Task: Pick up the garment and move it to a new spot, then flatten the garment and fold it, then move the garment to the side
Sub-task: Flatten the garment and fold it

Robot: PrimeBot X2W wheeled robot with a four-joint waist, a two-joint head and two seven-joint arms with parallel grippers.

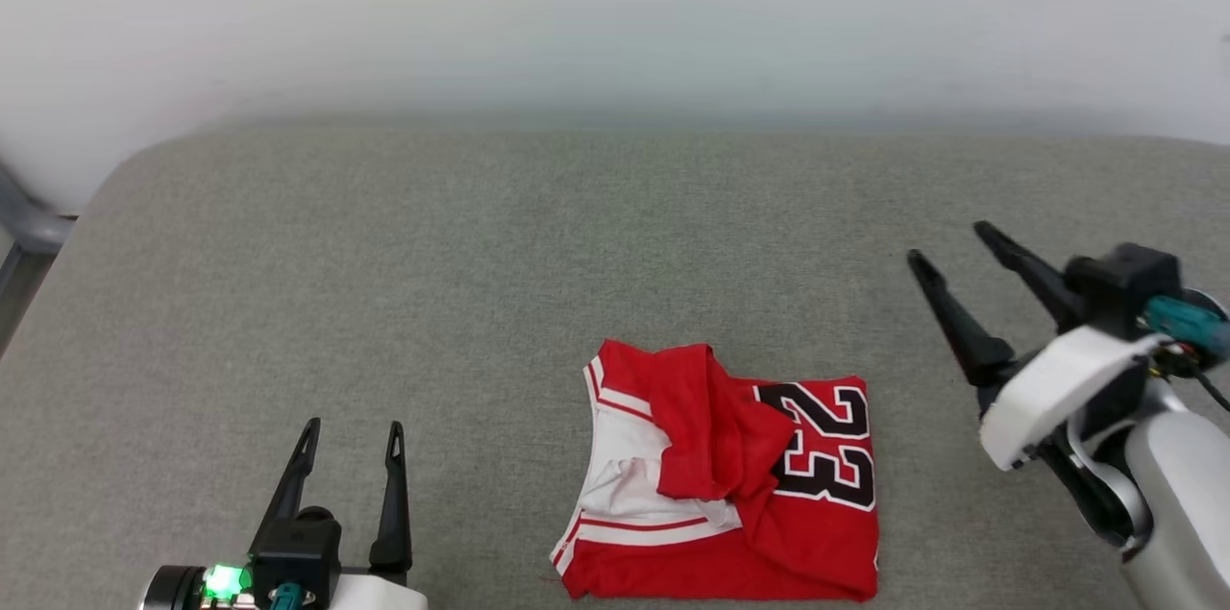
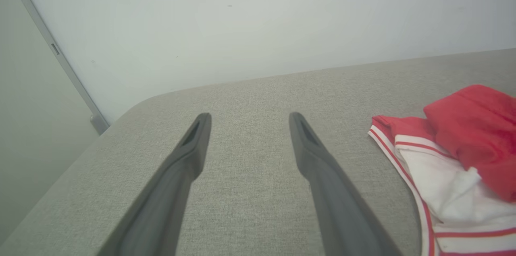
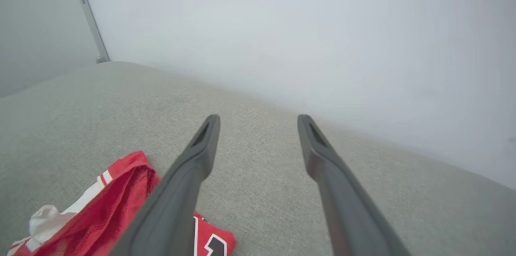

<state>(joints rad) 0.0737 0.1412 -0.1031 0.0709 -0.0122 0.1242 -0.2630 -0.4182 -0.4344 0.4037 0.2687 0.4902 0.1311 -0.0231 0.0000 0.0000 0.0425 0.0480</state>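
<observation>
Grey cushion (image 1: pixel 384 255): red jersey (image 1: pixel 730 475) is laid at eight o'clock from the nearer right gripper (image 1: pixel 947 242); both grippers' jaws are parted.

Plain room: grey cushion (image 1: pixel 384 255), white wall (image 1: pixel 615 5)

**Pale wall, grey upholstered surface**

Grey woven-fabric cushioned surface (image 1: pixel 461 235) spans the scene, with its far-left corner rounded. Behind its far edge stands a plain off-white wall (image 1: pixel 615 5), matte and faintly scuffed. At far left a slim grey metal rail (image 2: pixel 55 49) runs up the wall, with a duller grey panel (image 2: pixel 28 147) beyond it. Light soft, even, diffuse.
</observation>
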